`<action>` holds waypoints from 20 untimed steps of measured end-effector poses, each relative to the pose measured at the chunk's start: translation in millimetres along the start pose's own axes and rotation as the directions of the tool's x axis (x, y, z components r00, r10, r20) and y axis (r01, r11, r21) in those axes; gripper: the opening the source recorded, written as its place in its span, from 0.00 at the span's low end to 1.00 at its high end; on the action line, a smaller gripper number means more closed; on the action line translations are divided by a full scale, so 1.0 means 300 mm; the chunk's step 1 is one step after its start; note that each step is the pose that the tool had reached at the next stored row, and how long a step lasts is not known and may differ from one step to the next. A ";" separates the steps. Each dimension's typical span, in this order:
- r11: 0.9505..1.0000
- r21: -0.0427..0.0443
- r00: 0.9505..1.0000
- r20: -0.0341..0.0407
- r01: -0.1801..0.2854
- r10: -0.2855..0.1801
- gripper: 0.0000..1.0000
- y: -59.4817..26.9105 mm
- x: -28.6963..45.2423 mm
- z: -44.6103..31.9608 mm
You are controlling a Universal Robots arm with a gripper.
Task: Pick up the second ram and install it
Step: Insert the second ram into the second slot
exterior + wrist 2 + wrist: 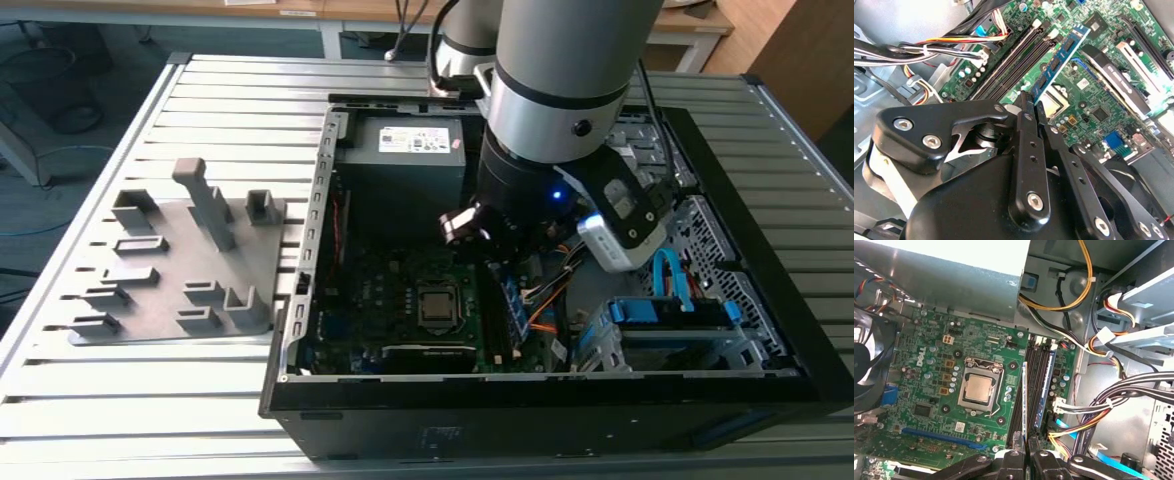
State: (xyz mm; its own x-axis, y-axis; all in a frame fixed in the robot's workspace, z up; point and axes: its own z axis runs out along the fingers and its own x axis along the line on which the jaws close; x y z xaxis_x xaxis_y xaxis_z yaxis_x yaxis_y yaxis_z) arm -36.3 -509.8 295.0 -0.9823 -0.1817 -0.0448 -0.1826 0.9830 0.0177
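Arm [561,90] enters from 12 o'clock in the exterior view, grey tube dropping steeply to a black wrist [527,190] (blue light lit on it). Gripper [1030,102] points down. In the second wrist view the black fingers [1026,150] stand pressed nearly together, parallel, tips toward 12 o'clock; first wrist view shows fingertips [1014,460] at 6 o'clock.

Green motherboard [929,390], black hand [1029,107], grey tray [180,265], blue cable [671,280]

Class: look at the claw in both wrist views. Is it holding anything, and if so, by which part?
The claw is shut on the second ram, pinching one end of its thin board; the stick's other end reaches out over the motherboard.
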 end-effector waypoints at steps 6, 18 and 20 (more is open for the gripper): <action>1.000 0.002 1.000 0.001 -0.030 0.030 0.14 0.000 0.000 0.000; 0.996 0.004 0.996 0.002 -0.087 0.087 0.14 0.000 0.000 0.001; 0.995 0.005 0.995 0.002 -0.096 0.096 0.14 0.000 0.000 0.001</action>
State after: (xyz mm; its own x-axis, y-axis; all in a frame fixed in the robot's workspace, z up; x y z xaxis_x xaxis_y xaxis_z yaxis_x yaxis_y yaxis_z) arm -36.3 -509.8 294.8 -0.9952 -0.0866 -0.0447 -0.0874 0.9960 0.0171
